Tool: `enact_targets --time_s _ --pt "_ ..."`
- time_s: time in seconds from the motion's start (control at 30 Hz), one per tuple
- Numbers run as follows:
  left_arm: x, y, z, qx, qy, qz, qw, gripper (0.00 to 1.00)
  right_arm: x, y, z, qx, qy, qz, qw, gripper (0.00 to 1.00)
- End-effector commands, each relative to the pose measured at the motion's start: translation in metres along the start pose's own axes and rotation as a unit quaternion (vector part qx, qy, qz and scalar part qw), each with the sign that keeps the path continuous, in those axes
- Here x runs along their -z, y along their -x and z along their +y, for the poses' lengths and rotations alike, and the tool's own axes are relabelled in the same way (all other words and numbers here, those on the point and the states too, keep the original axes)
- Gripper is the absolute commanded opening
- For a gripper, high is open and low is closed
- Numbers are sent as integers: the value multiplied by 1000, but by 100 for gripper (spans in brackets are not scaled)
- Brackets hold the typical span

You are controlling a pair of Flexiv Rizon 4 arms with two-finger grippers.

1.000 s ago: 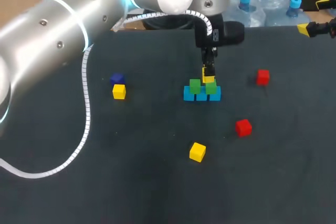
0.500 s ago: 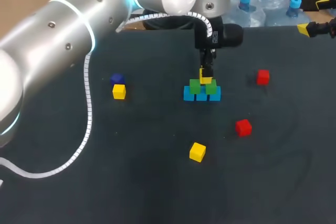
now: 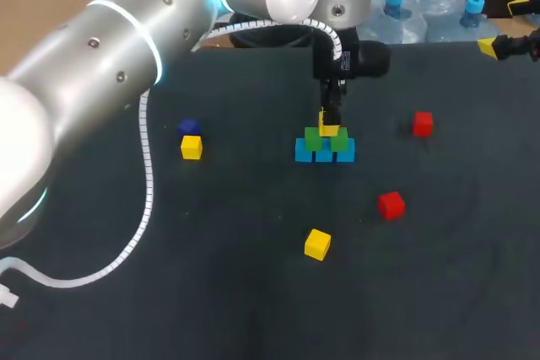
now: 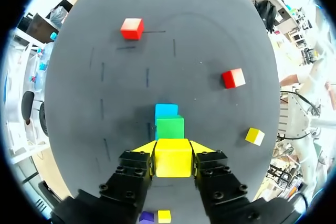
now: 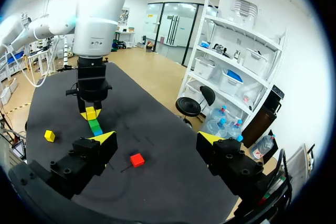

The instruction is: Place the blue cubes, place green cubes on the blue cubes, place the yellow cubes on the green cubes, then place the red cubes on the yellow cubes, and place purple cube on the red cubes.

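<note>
My left gripper (image 3: 330, 122) is shut on a yellow cube (image 4: 172, 157), which it holds just over the two green cubes (image 3: 314, 138). The greens sit on a row of blue cubes (image 3: 325, 153) at mid-table. I cannot tell whether the yellow cube touches the greens. Two more yellow cubes (image 3: 191, 147) (image 3: 317, 244) lie loose, one beside the purple cube (image 3: 187, 126). Two red cubes (image 3: 423, 123) (image 3: 391, 205) lie to the right of the stack. My right gripper (image 5: 156, 140) stands open and empty at the far right edge, with one red cube (image 5: 137, 159) below it.
The left arm's white cable (image 3: 145, 183) trails across the left side of the dark mat (image 3: 253, 309). The loose cubes are scattered around the stack.
The left gripper has shifted slightly left and down with the yellow cube, closer to the top of the green cubes. The right arm has not moved.
</note>
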State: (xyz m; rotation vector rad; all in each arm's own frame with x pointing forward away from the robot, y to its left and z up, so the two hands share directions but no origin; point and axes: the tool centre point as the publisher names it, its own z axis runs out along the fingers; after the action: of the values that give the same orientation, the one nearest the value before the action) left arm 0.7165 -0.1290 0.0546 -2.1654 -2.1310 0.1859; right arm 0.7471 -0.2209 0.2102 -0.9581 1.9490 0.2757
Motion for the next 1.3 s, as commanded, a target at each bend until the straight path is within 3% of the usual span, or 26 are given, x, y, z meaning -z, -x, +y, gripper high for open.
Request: enact_targets --time_s 0.03,1.13,1.27,1.3 --pt "1 3 7 0 -7 5 1000 0 0 0 0 0 0 0 1000 100" --pt "-7 1 8 0 -19 2 1000 0 0 0 0 0 0 0 1000 100" --pt "-7 1 8 -2 -20 0 1000 54 0 0 0 0 0 0 1000 100" --pt "-7 1 7 -2 -20 -1 1000 78 0 0 0 0 0 0 1000 100"
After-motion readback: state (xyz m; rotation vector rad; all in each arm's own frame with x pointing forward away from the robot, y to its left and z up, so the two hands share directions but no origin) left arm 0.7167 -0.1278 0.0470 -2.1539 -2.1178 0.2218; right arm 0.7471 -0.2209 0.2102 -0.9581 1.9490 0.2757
